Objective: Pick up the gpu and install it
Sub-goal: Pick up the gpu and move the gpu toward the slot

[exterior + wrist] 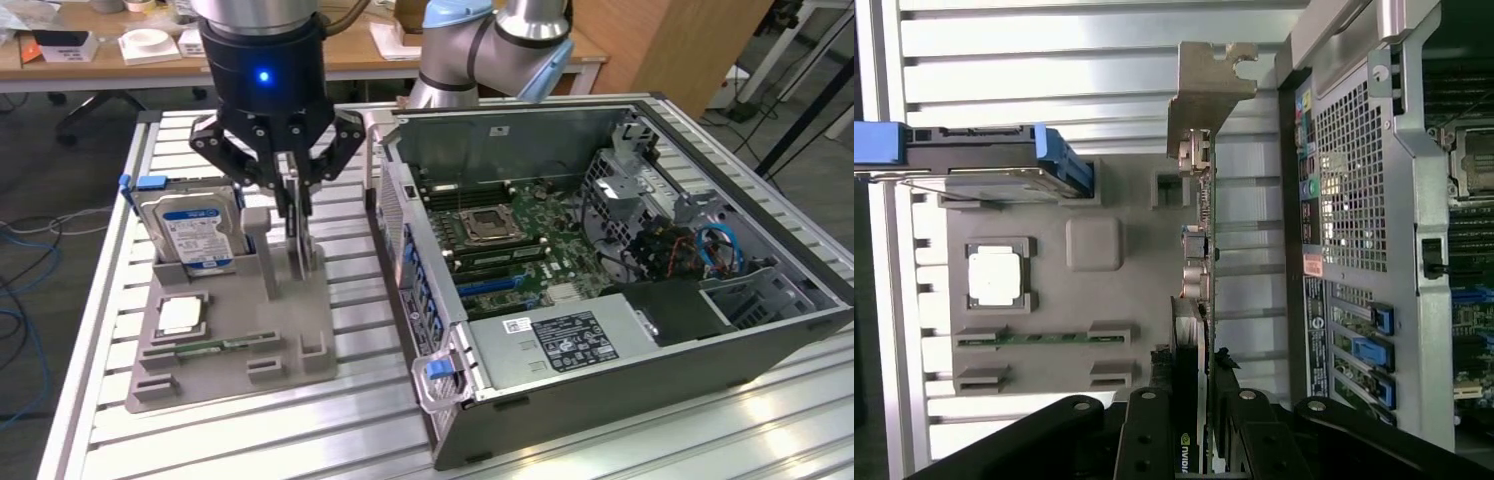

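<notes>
Gpu (303, 240) (1199, 270) — thin dark card, grey metal bracket — held upright above grey plastic holder (287, 335), black gripper (296, 203) (1194, 440) pinching it.

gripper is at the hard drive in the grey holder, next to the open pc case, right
No, the gripper is at the gpu, not the hard drive, above the grey holder next to the open pc case; the wrist view shows it.

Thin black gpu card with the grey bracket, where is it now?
Exterior view's left half: the gpu hangs on edge above the grey holder, between the silver hard drive and the open computer case, under the gripper.
</notes>
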